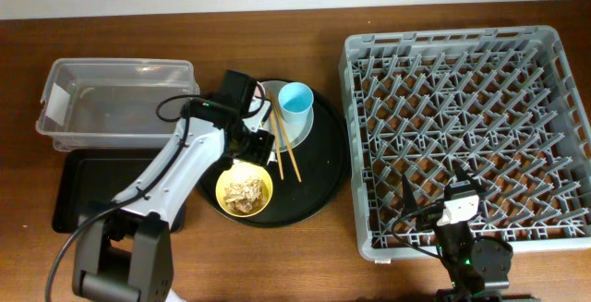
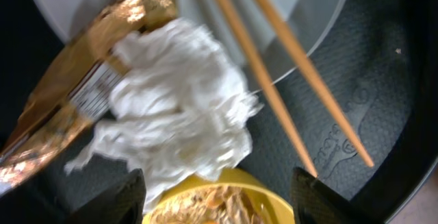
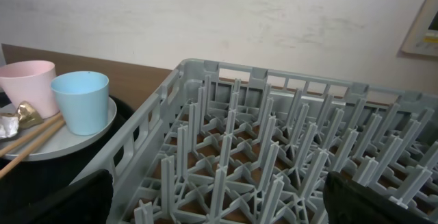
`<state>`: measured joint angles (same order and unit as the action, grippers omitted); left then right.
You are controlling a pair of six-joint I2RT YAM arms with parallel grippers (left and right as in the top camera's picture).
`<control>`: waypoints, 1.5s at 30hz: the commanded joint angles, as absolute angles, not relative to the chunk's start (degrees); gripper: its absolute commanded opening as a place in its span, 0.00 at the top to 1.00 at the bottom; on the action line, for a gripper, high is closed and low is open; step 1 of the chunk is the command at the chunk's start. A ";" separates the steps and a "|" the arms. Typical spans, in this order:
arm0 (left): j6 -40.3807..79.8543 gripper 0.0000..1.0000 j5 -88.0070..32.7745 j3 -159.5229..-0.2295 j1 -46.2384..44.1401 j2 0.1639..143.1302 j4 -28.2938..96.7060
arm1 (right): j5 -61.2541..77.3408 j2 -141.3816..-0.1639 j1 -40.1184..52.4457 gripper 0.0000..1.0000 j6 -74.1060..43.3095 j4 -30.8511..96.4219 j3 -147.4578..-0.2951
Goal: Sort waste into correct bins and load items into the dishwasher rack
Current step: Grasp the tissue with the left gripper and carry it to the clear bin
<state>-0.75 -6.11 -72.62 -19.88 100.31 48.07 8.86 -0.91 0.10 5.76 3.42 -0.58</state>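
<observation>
- While my left tool (image 2: 219, 177) hangs wide over the crumpled white tissue (image 2: 181, 107), waste-sorting looks underway.
- Next: pinch it clear of the wooden chopsticks (image 2: 256, 66).
- My right tool (image 3: 215, 183) gapes wide.

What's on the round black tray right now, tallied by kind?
Cups: 2 (pink cup, light blue cup)
Bowls: 1 (yellow bowl)
Plates: 1 (pale plate)
Chopsticks: 2
Tissues: 1 (white tissue)
Wrappers: 1 (gold wrapper)
Scrap heaps: 1 (food scraps, in the bowl)
Total: 9
</observation>
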 commanded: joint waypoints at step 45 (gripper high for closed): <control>-6.33 1.00 1.21 -83.94 -23.20 99.55 51.00 | 8.54 -0.47 0.36 0.02 5.10 3.70 -0.32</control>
